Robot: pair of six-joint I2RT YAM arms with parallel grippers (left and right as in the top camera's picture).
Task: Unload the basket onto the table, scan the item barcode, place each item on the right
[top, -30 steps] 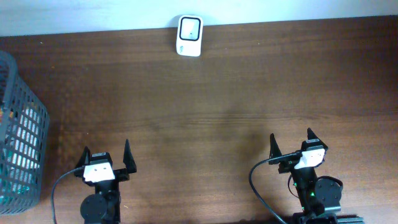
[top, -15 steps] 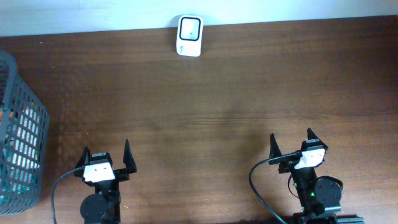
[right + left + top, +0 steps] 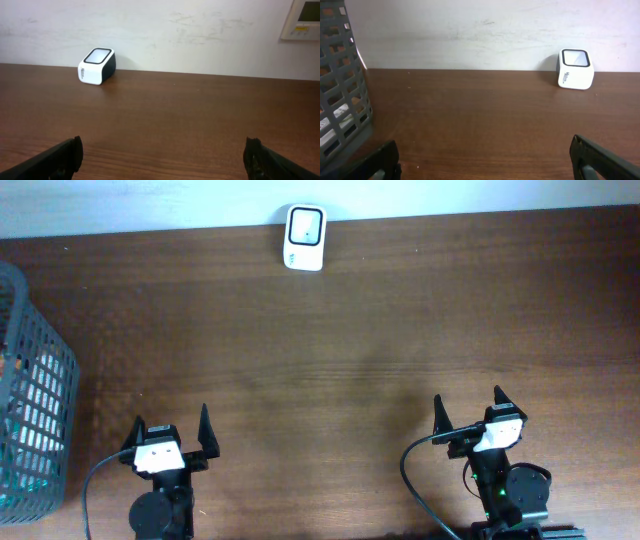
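A white barcode scanner [image 3: 304, 237] with a dark window stands at the table's far edge against the wall; it also shows in the left wrist view as the scanner [image 3: 575, 69] and in the right wrist view as the scanner [image 3: 97, 66]. A grey mesh basket [image 3: 28, 390] at the left edge holds white and teal items, too hidden to tell apart. My left gripper [image 3: 171, 430] rests open near the front left with nothing between its fingers. My right gripper [image 3: 468, 408] rests open near the front right, also holding nothing.
The basket wall [image 3: 340, 90] stands close to the left of my left gripper. A white wall panel [image 3: 302, 19] hangs at the upper right. Dark wooden table [image 3: 350, 350] stretches between grippers and scanner.
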